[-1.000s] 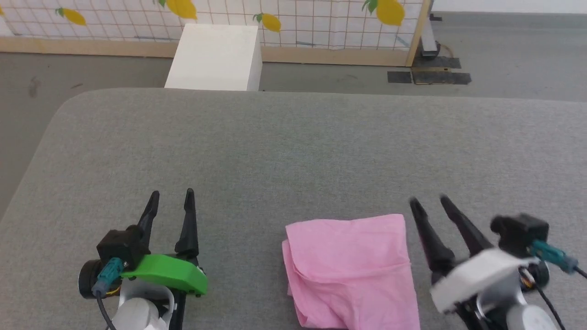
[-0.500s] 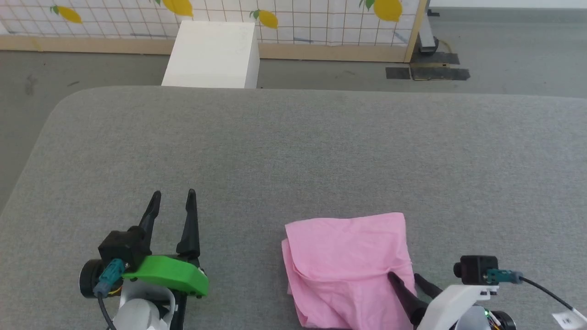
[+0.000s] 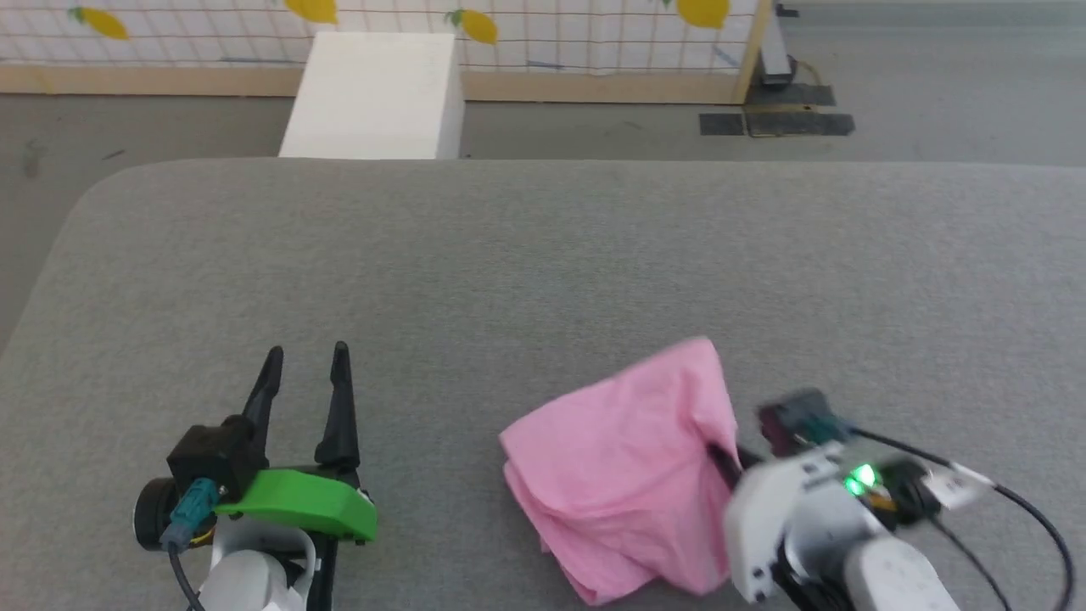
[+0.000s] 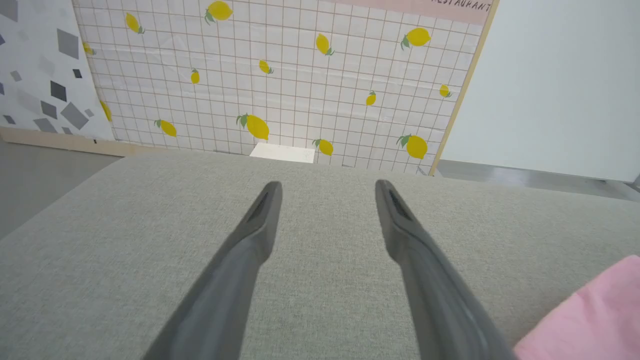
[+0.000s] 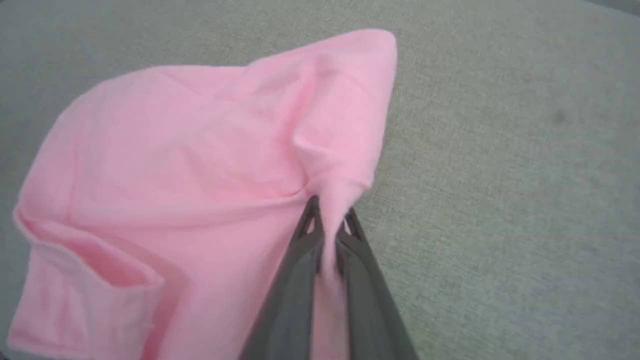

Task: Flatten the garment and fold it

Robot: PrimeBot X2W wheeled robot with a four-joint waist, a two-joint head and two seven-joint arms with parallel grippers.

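Our right gripper [image 5: 327,216] clamps the garment [image 5: 190,150] at its right edge to move it. Our left gripper [image 4: 327,192] hovers spare, fingers apart.

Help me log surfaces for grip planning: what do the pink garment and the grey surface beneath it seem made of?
The garment: thin, soft cloth, probably a light knit, matte; it drapes and puckers where the right gripper pinches it. The grey surface: woven upholstery-like textile, matte, fine flecked weave; its rounded corner hints at padding.
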